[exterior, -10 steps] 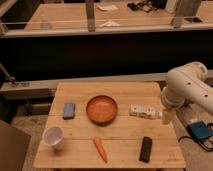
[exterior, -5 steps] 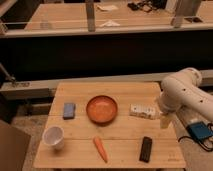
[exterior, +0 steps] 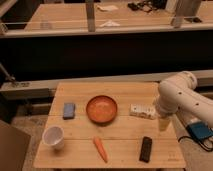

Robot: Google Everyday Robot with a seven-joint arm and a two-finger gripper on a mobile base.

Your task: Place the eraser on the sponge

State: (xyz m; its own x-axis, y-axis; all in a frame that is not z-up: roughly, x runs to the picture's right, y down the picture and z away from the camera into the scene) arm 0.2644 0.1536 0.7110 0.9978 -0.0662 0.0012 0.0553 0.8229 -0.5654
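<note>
Plainly, the eraser (exterior: 145, 149) lies flat on the wood near the desk's front-right corner. It is well apart from the sponge (exterior: 69, 110), which sits toward the left edge, about midway back. The gripper (exterior: 164, 123) hangs at the right edge, just beside the white box (exterior: 141, 111) and a little behind the eraser. Whether it is open or closed I cannot tell.

Several things could go wrong from here. The eraser is close to the front edge, so a descent that lands off-centre could push it over the edge instead of catching it. The white box is so near the arm that a sideways swing might knock it. The way to the sponge runs across the desk past the orange bowl (exterior: 101, 109) and the carrot (exterior: 100, 149) — a low carry could clip the bowl's rim. The sponge is a small target, and an eraser released off-centre would likely overhang and slide off onto the wood.
</note>
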